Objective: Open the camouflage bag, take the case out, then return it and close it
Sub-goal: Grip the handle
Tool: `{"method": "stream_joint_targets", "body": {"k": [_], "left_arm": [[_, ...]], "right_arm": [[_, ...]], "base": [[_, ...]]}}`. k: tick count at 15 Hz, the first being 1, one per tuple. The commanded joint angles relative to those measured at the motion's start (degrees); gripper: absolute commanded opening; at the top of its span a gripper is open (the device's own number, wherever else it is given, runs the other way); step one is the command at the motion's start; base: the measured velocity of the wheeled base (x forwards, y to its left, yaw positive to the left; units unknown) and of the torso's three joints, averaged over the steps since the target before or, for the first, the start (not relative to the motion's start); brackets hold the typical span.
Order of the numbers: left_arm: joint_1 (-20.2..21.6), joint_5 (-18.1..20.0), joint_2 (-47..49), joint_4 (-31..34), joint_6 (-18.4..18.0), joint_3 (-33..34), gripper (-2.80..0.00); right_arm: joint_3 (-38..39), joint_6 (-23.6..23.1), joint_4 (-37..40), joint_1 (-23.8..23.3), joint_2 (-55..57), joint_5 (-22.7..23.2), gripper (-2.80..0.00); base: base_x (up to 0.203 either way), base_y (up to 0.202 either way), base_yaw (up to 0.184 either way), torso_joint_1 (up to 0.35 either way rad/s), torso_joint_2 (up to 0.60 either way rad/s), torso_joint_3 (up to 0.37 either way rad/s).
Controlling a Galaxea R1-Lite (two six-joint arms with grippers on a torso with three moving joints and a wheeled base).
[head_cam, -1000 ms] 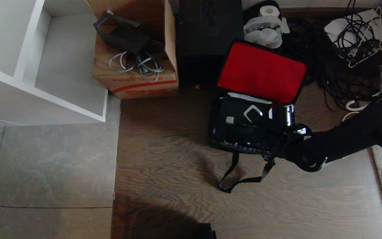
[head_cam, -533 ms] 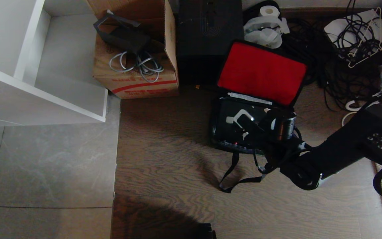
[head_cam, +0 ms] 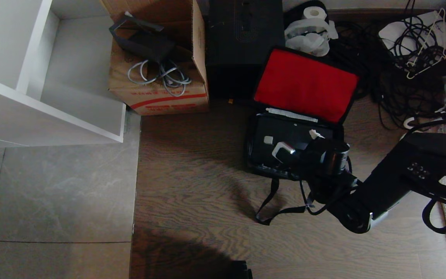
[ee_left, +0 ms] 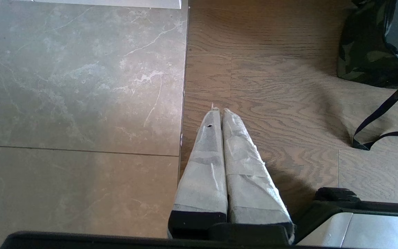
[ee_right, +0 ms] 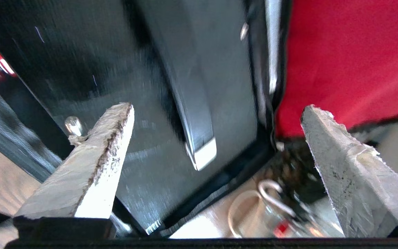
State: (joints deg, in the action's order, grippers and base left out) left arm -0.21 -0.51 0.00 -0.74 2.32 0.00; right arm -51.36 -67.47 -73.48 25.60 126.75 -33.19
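Bag: the camouflage bag (head_cam: pixel 259 164) lies open on the wood floor, its red-lined lid (head_cam: pixel 305 85) tipped back toward the black box (head_cam: pixel 242 42)
Case: the case (head_cam: pixel 281 135) sits flat inside the open bag, its handle bar (ee_right: pixel 188 114) facing up
Strap: the shoulder strap (head_cam: pixel 281 211) trails off the bag's near edge onto the wood floor
Right gripper: the right gripper (ee_right: pixel 216 117) hangs over the case's near right corner, fingers (ee_right: pixel 95 166) spread wide, gripping nothing
Left gripper: the left gripper (ee_left: pixel 218 114) is parked over the seam between tile and wood floor, fingers (ee_left: pixel 206 162) pressed together, empty
Surroundings: a cardboard carton (head_cam: pixel 157 93) with loose cables stands left of the black box; tangled cords (head_cam: pixel 412 50) lie at the far right
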Motion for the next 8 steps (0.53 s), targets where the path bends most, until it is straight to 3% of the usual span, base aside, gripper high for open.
{"method": "stream_joint_targets", "body": {"k": [1, 8], "left_arm": [[0.0, 0.0, 0.0, 0.0, 0.1, 0.1, -2.80], [0.0, 0.0, 0.0, 0.0, 0.1, 0.0, -2.80]], "right_arm": [[-0.7, -0.5, -0.9, 0.0, 0.7, -2.8, 0.00], [-1.4, -0.5, -3.0, -0.4, 2.7, -3.8, 0.00]], "base": [[0.000, 0.000, 0.000, 0.000, 0.00, 0.000], [0.000, 0.000, 0.000, 0.000, 0.00, 0.000]]}}
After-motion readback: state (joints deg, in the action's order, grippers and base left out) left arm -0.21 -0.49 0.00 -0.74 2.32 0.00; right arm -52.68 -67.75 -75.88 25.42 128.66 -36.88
